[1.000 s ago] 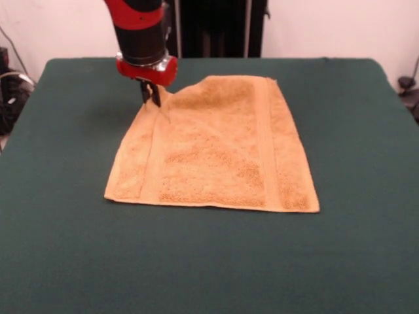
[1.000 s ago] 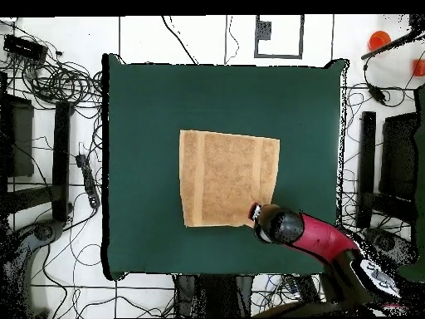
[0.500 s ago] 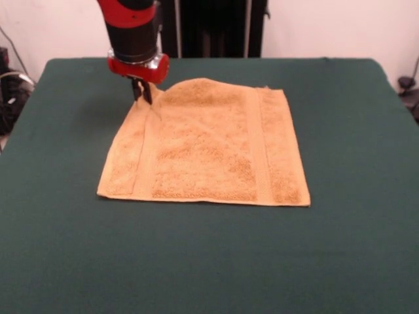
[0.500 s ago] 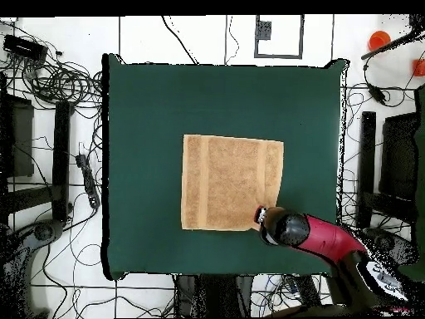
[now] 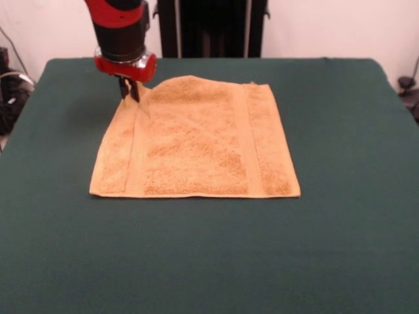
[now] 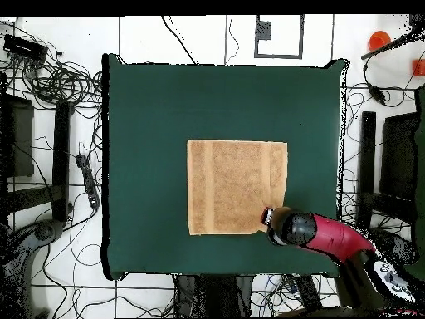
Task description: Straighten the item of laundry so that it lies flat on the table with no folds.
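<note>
The item of laundry (image 5: pixel 196 140) is a tan-orange terry towel spread on the table (image 5: pixel 340 196), with smoother bands near its left and right edges. Its far left corner is lifted slightly off the cloth. My gripper (image 5: pixel 128 91) is shut on that corner, coming down from above. In the overhead view the towel (image 6: pixel 236 187) looks nearly square, and the gripper (image 6: pixel 270 218) sits at its lower right corner, mostly hidden under the red and black arm.
The dark green table (image 6: pixel 149 116) stretches well beyond the towel on all sides. Cables and equipment (image 6: pixel 50 75) lie on the floor around the table in the overhead view.
My gripper has pulled the towel's corner leftward and away in the front view. The whole towel slid with it and has spread out squarer and flatter.
</note>
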Controlling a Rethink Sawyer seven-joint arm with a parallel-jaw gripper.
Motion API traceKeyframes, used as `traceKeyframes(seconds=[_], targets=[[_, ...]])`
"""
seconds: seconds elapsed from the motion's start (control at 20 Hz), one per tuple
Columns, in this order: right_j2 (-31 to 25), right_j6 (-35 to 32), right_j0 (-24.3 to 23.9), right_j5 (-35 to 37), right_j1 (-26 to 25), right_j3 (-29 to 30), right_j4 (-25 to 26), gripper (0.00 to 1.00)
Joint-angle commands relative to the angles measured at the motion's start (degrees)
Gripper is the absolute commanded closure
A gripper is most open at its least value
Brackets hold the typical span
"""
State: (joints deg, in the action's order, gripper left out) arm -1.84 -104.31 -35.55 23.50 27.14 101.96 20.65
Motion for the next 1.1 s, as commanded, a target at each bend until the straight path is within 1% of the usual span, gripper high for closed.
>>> traceKeyframes(seconds=[0.05,0.3,0.45,0.6,0.85,1.1], targets=[[-5.3,6.1,-0.4,6.0,-2.1,-4.7,3.6,1.00],[-5.6,4.2,-0.5,4.8,-2.5,-4.0,4.1,1.00],[-6.0,2.8,-0.4,3.9,-2.8,-3.2,3.5,1.00],[-6.5,2.7,0.3,4.5,-1.1,-2.6,3.0,1.00],[-5.8,1.1,1.2,3.2,-1.0,-2.0,3.0,1.00],[-5.6,0.3,1.8,2.9,0.2,-0.9,2.8,1.00]])
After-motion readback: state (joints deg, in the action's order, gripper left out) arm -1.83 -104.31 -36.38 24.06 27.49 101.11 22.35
